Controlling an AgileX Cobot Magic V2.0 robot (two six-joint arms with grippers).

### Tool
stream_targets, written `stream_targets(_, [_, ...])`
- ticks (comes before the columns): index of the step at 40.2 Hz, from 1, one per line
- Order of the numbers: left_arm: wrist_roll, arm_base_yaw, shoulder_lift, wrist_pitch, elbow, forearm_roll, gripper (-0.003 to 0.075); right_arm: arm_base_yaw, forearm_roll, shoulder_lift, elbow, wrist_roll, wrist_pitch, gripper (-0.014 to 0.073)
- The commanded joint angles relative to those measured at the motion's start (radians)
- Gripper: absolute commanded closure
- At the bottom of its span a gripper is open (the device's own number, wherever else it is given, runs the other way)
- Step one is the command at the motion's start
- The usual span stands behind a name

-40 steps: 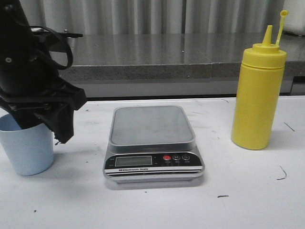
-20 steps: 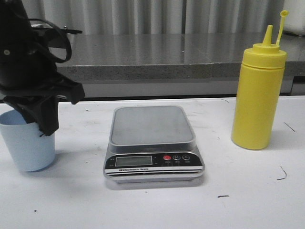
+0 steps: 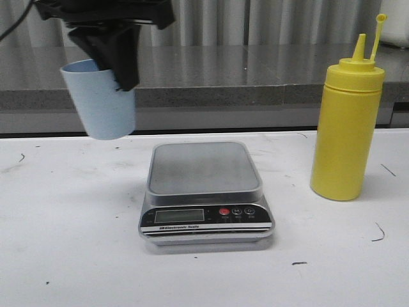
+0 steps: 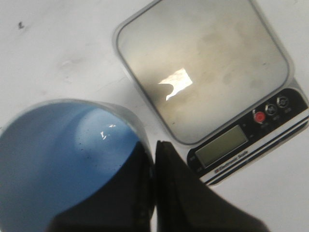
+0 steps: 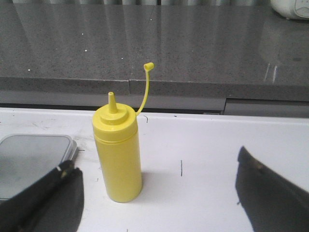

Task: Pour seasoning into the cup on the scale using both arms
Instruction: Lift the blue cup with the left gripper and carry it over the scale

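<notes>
The left gripper [image 3: 118, 61] is clamped on the rim of the pale blue, tapered cup [image 3: 101, 102], held in the air left of the silver scale [image 3: 204, 192]. The right gripper [image 5: 154, 193] is spread wide facing the tall yellow bottle [image 5: 117, 154].

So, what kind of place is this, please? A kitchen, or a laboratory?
Probably a test bench set up like a kitchen. A white table with pen marks holds a digital scale and a yellow squeeze bottle; behind runs a grey stone-like counter. The left tool holds a blue cup in the air.

cup [image 3: 101, 102] pale blue | seasoning [image 3: 345, 128] yellow | scale [image 3: 204, 192] silver, grey
</notes>
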Motion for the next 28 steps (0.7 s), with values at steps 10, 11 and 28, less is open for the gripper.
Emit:
stream_targets(10, [0.005,-0.127,0.182,0.048,-0.316,-0.01,0.074,-0.005,0.003,0.016,-0.034,0.001,-0.078,-0.0057])
stream_targets(11, [0.005,-0.132,0.194,0.048,-0.329,-0.01,0.074,-0.005,0.003,0.016,-0.034,0.001,-0.078,-0.0057])
stream_targets(28, [0.008,-0.149,0.274,0.08,-0.396,-0.013,0.0738,-0.005,0.003,0.016,-0.034,0.001,-0.078,-0.0057])
